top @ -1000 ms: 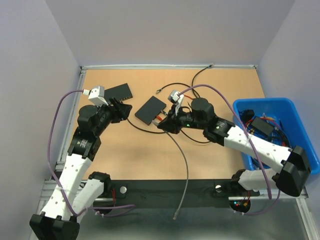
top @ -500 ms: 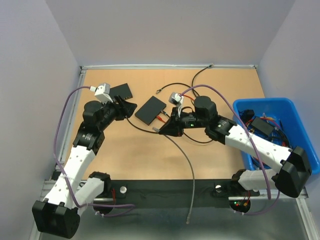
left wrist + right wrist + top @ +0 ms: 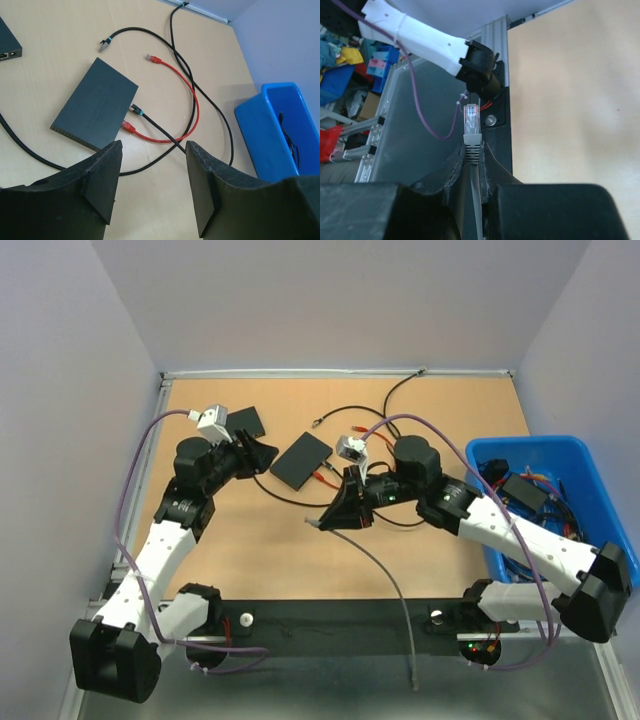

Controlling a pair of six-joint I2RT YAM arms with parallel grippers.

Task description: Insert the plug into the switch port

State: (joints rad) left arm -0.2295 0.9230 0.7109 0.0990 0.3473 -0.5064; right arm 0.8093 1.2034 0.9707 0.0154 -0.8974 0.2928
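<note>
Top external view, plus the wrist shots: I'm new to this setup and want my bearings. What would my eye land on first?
The right gripper at mid-table, shut on a grey cable whose clear plug sticks out ahead of it. Just beyond lies the black switch with a red cable plugged in, the open left gripper beside it. At the right edge sits a bright blue bin of cables.
</note>
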